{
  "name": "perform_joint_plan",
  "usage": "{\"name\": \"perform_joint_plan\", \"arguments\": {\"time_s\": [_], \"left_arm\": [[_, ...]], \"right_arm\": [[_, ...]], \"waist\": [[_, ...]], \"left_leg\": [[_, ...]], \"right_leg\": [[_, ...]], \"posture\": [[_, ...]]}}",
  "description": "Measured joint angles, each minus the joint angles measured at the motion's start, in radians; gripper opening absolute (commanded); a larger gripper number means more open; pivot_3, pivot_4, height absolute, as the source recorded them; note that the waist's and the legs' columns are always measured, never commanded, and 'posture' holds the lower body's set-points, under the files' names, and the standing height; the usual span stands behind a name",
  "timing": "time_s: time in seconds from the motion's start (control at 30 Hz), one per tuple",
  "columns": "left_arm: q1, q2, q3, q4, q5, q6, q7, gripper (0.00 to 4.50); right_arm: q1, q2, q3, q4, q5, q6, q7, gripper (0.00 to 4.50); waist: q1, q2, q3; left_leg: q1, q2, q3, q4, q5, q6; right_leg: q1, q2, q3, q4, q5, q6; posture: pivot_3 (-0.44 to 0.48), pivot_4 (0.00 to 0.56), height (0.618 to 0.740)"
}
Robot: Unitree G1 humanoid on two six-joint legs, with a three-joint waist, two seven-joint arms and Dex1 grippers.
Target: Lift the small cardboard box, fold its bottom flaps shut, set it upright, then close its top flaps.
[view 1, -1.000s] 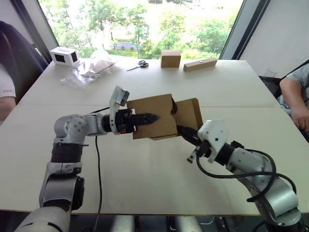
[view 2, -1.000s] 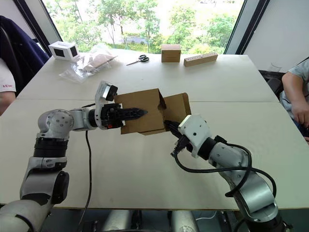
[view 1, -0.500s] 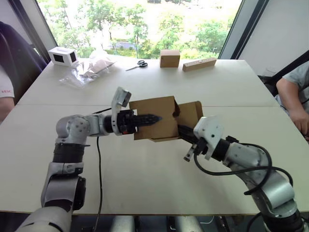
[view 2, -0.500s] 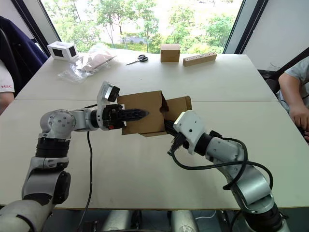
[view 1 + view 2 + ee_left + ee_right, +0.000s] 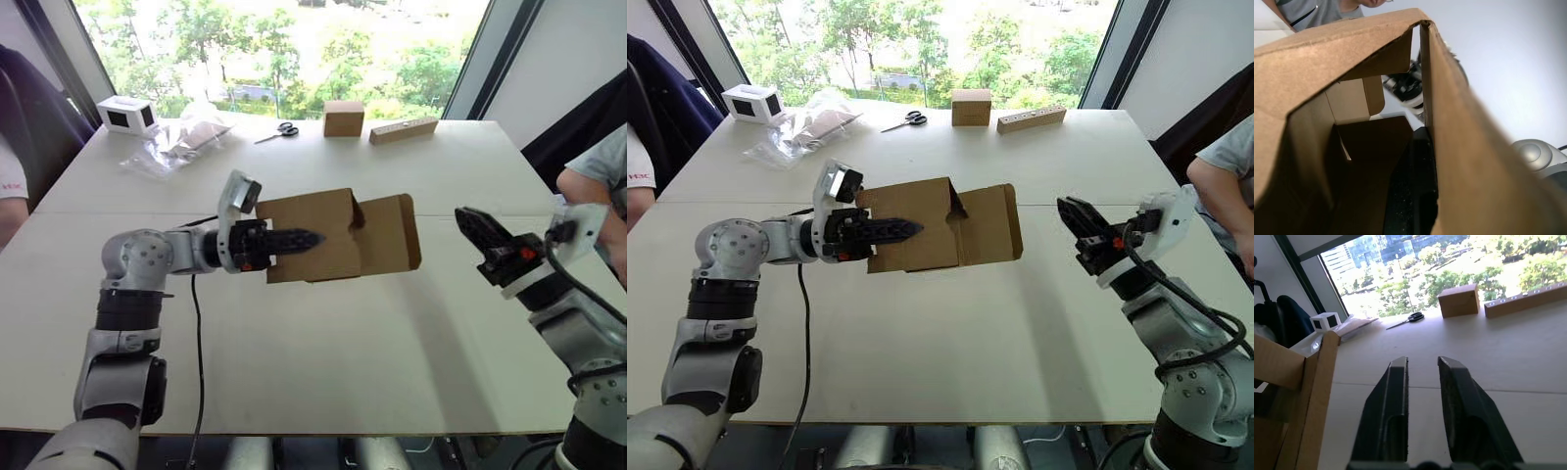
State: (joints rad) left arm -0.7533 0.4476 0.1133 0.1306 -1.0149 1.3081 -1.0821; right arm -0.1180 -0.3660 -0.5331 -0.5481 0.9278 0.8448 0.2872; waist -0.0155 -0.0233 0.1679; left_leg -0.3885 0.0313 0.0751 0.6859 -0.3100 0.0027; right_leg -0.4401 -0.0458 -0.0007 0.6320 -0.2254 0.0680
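The left tool (image 5: pixel 890 229) pinched one wall of the small plain brown corrugated cardboard box (image 5: pixel 921 235), holding it on its side above the pale desk (image 5: pixel 950 333), presumably so its end flaps (image 5: pixel 991 224) faced the other arm. The right tool (image 5: pixel 1080 223) hovered well apart, fingers slightly parted and empty.

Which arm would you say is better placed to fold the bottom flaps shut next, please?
Probably the right. The right gripper is open, empty and faces the box's flapped end, while the left gripper is clamped on a wall of the small cardboard box, holding it off the table.
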Motion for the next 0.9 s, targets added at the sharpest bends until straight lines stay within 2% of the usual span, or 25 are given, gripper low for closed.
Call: {"name": "perform_joint_plan", "arguments": {"time_s": [0.13,0.37,0.57,0.9], "left_arm": [[-0.007,-0.003,0.002,-0.008,-0.019,0.000,0.011,0.00],[-0.008,-0.016,0.003,-0.014,-0.029,0.001,0.041,0.00],[-0.008,-0.018,0.018,-0.014,-0.039,0.000,0.056,0.00],[-0.008,-0.025,0.019,-0.012,-0.041,-0.002,0.062,0.00]], "right_arm": [[0.000,0.058,0.072,0.056,0.010,-0.006,-0.018,3.83],[-0.016,0.154,0.151,0.078,0.209,0.024,-0.083,3.83],[-0.011,0.137,0.184,-0.029,0.480,0.013,-0.162,3.83],[0.018,0.107,0.289,-0.065,0.628,-0.076,-0.266,3.83]], "waist": [[-0.001,0.000,0.000],[0.001,0.000,0.000],[0.001,0.000,0.000],[0.001,0.000,0.000]], "left_leg": [[0.000,0.000,0.000,0.000,0.000,0.000],[-0.001,0.000,0.000,0.000,0.000,0.000],[-0.001,0.000,0.000,0.000,0.000,0.000],[-0.001,0.000,0.000,0.000,0.000,0.000]], "right_leg": [[0.000,0.000,0.000,0.000,0.001,0.001],[0.000,-0.002,0.000,0.000,0.001,0.001],[0.000,-0.002,0.000,-0.001,0.001,0.001],[0.000,-0.001,0.000,-0.001,0.000,0.001]], "posture": [[0.000,0.150,0.740],[0.000,0.150,0.740],[0.000,0.150,0.740],[0.000,0.150,0.740]]}}
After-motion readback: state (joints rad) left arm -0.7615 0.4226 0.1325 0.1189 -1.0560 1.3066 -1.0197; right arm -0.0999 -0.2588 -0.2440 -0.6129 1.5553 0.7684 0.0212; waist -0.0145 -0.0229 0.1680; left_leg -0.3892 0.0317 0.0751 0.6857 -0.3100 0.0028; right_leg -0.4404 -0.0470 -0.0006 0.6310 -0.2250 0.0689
